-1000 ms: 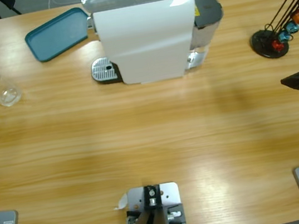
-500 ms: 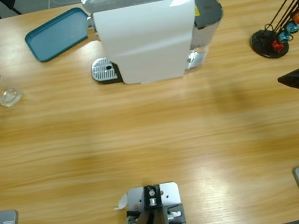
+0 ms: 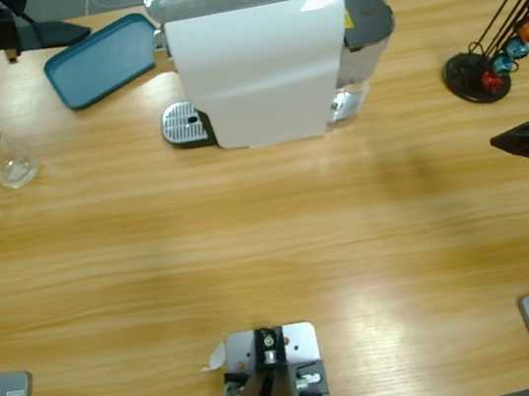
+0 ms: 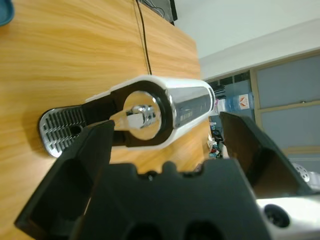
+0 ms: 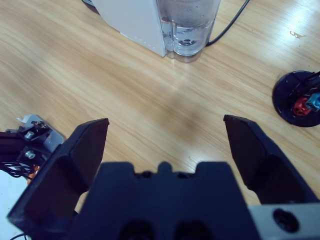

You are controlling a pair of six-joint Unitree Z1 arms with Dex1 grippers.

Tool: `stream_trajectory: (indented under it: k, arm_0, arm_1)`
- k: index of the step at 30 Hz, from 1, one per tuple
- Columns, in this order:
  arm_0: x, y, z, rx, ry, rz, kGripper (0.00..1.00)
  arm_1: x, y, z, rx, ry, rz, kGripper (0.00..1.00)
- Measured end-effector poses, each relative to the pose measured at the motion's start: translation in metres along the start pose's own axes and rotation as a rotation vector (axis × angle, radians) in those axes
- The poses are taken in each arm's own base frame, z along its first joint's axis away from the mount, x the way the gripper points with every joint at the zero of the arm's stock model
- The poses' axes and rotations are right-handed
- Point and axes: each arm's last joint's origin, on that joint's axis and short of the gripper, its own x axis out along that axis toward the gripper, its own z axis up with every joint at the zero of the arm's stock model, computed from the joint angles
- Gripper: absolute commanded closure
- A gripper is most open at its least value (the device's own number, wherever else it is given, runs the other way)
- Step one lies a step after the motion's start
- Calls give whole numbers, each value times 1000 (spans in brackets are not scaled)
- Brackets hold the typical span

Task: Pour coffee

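**Pouring not begun: glass stands untouched, both grippers empty**

The wooden table (image 3: 273,256) fills the high view. At upper centre stands the white coffee machine (image 3: 259,59), its drip grate (image 3: 184,125) bare, with no cup under the spout. Left of it lies the teal tray (image 3: 99,58), empty. The clear glass tumbler (image 3: 0,158) sits at the far left edge, well apart from the machine, and any coffee in it is too faint to make out. By my judgement everything is left to do.

The left gripper (image 4: 165,145), jaws spread and holding nothing, faces the machine's spout end. The right gripper (image 5: 165,140), likewise spread and empty, hangs over bare wood. The capsule stand (image 3: 480,71), at upper right, is cut off by the frame edge.
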Motion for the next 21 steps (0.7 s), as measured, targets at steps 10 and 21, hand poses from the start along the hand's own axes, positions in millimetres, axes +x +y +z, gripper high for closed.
stream_trajectory:
  k: [10,21]
  arm_0:
    - [33,7,5,10,63,-47,262]
    - [51,5,9,-40,85,-57,515]
  arm_1:
    - [0,0,0,0,0,0,0]
    - [0,0,0,0,2,-4,0]
